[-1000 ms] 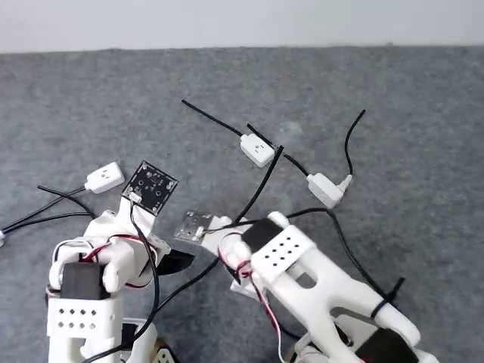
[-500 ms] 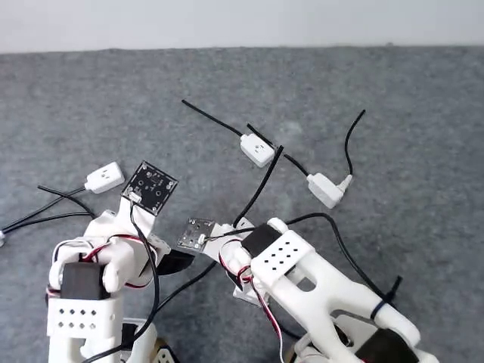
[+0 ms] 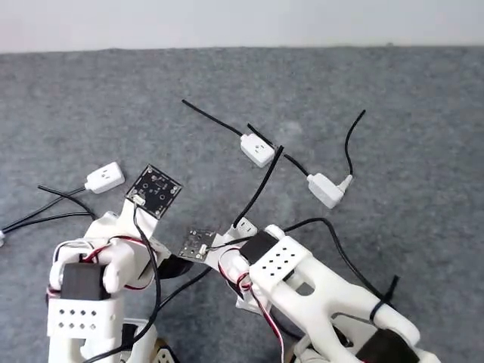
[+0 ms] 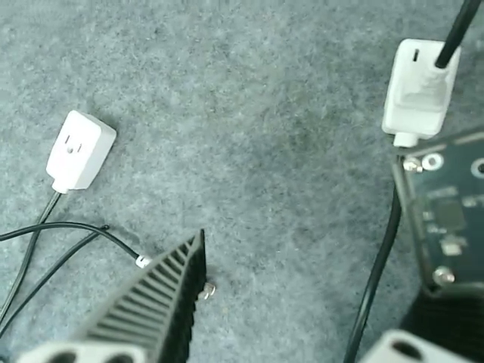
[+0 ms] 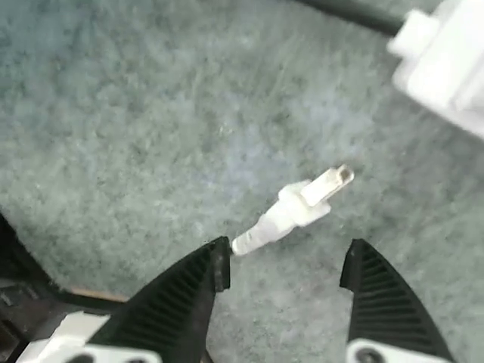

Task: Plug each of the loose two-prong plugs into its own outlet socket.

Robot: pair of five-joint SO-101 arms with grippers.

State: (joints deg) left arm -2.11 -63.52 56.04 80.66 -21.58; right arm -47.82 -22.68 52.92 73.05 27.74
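Plug location: one loose two-prong plug (image 5: 301, 206) lies flat on the grey carpet (image 5: 113, 113), prong end pointing toward a white socket block (image 5: 446, 60) close by. The right gripper (image 5: 287, 265) hangs over the plug's tail end, jaws spread and empty, apparently set to straddle it for a pickup. The left gripper (image 4: 189, 272) sits higher up near another socket (image 4: 77, 150); it is fully open.

high view overhead; 2 wrist views close, facing down at the same grey mat (image 3: 393, 83).
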